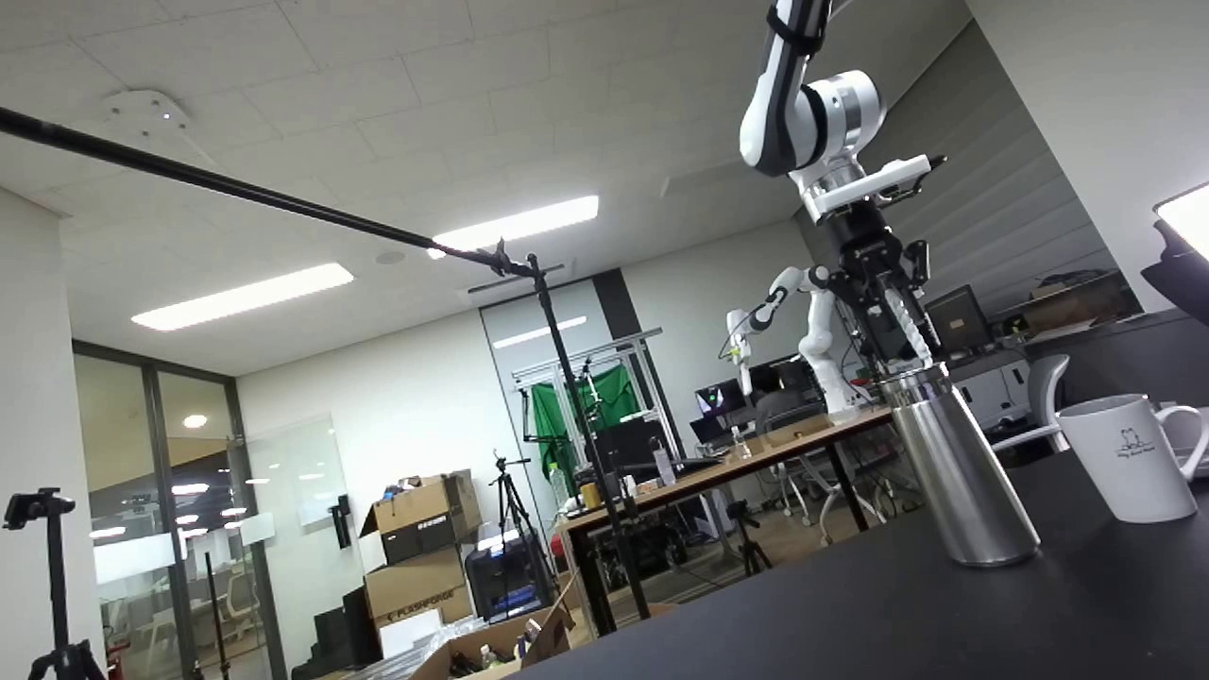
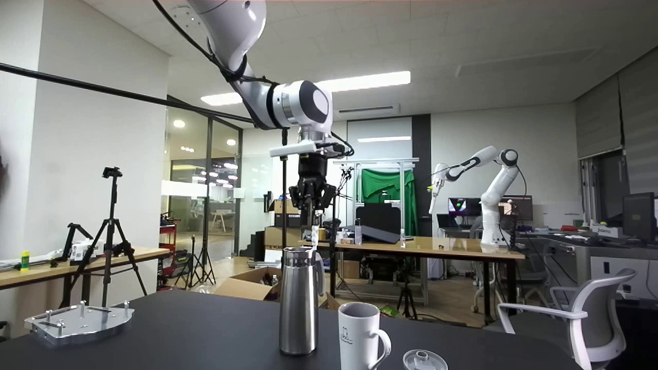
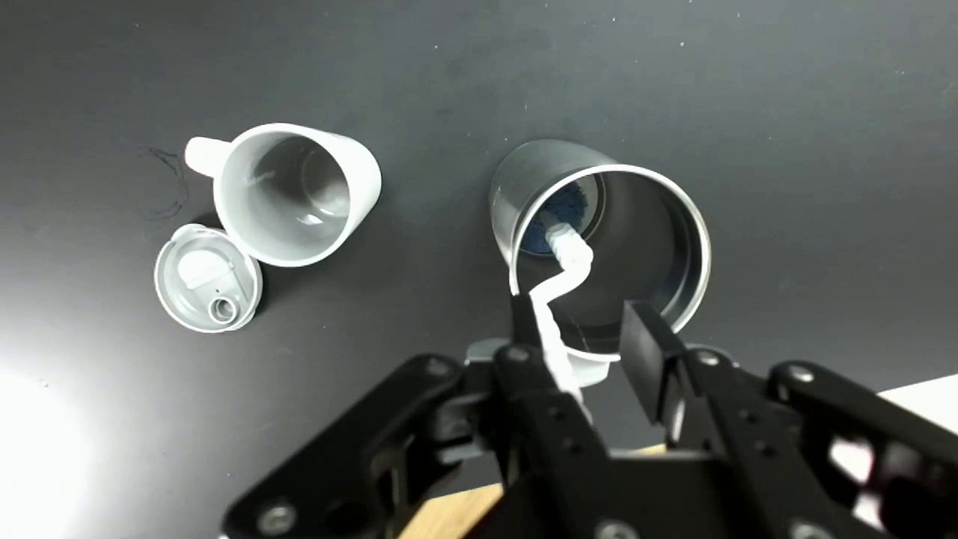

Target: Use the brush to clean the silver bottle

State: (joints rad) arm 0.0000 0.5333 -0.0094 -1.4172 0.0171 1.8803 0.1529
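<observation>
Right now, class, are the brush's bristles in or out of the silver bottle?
In: the wrist view shows the blue bristles of the brush down inside the silver bottle.

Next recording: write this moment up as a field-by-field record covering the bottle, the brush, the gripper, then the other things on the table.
silver bottle: upright on the black table, mouth uncovered
brush: in the bottle, white handle coming out through the mouth, blue bristles deep inside
gripper: above the bottle, open; fingers apart, brush handle between them and close to one, contact unclear
mug: white, upright, uncovered, its handle turned away from the bottle
lid: next to the mug, touching or not unclear
metal plate: on the table, with short pegs
</observation>
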